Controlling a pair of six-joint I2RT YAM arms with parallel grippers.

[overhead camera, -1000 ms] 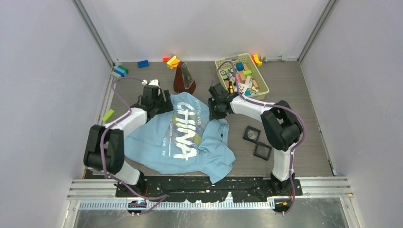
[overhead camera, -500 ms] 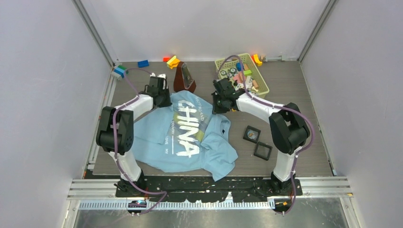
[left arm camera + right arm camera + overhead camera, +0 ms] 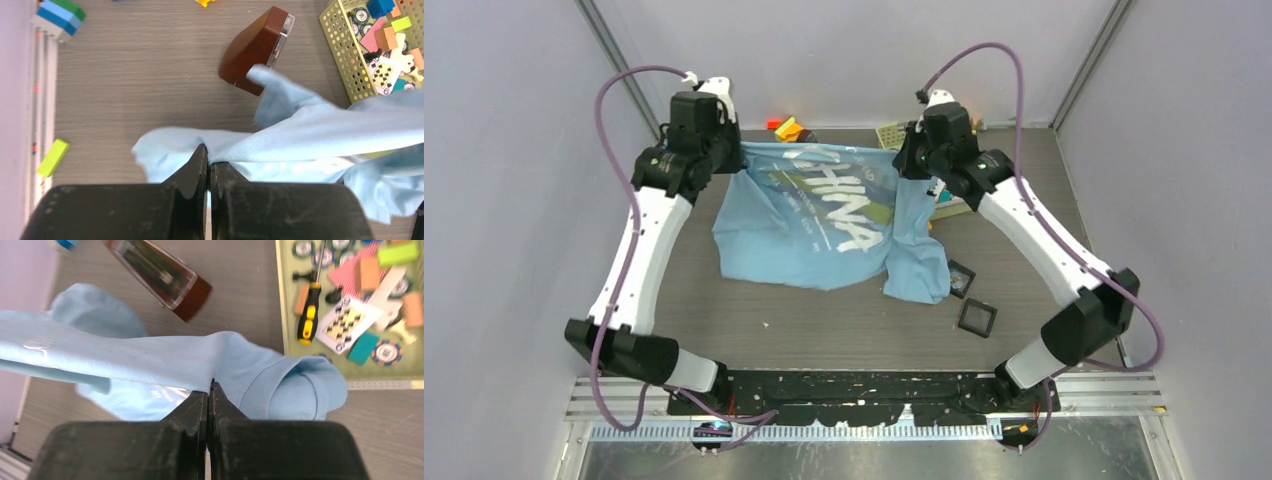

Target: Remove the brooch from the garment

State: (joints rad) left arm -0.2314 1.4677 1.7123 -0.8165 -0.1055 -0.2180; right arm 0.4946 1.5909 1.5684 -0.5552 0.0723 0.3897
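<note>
Left gripper [image 3: 207,156] and right gripper [image 3: 210,389] both pinched on the light blue T-shirt [image 3: 824,220], lifted: keep those 2 grips evenly taut so the brooch, unseen here, shows.

Light blue T-shirt [image 3: 769,230], white lettered print, hanging, top edge stretched taut

- garment [image 3: 764,235]: soft, matt light-blue cloth, creased.
- tabletop [image 3: 125,75]: matt grey wood-grain surface.
- left tool [image 3: 208,160] and right tool [image 3: 210,392]: matt black plastic, faintly scuffed.
- brown case [image 3: 252,47]: smooth, glossy, wood-like.
- basket [image 3: 345,55]: perforated yellow-green plastic.
</note>
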